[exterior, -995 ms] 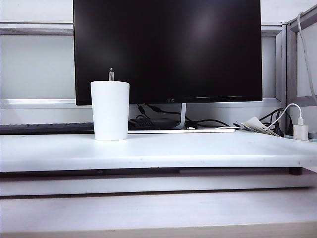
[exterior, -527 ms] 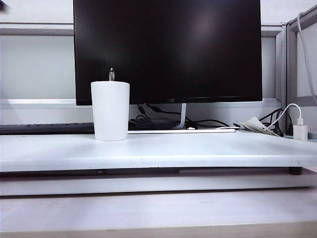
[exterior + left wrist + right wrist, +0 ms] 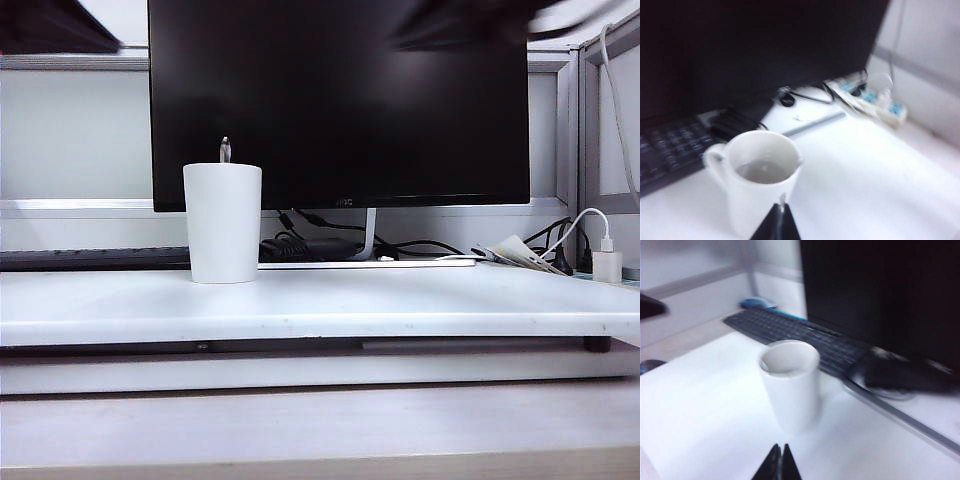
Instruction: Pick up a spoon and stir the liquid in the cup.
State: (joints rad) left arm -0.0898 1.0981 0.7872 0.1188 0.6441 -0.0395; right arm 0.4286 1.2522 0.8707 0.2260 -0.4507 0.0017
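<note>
The white cup [image 3: 222, 222] stands on the left of the raised white desk [image 3: 400, 300]. The spoon's [image 3: 225, 150] thin grey handle tip sticks up above the cup's rim. In the left wrist view the cup [image 3: 760, 185] holds pale liquid [image 3: 762, 171]; the spoon does not show there. My left gripper [image 3: 780, 211] is shut, above and short of the cup. My right gripper [image 3: 780, 447] is shut and empty, also short of the cup [image 3: 792, 385]. Both arms show only as dark blurs at the exterior view's top: left arm [image 3: 55, 28], right arm [image 3: 470, 25].
A large black monitor [image 3: 340, 100] stands close behind the cup, with cables at its foot. A dark keyboard [image 3: 95, 258] lies behind the cup to the left. A white charger [image 3: 606, 265] and papers sit at the far right.
Both arms have swung into the top of the exterior view, where neither showed a second ago. The cup and spoon have not moved.
</note>
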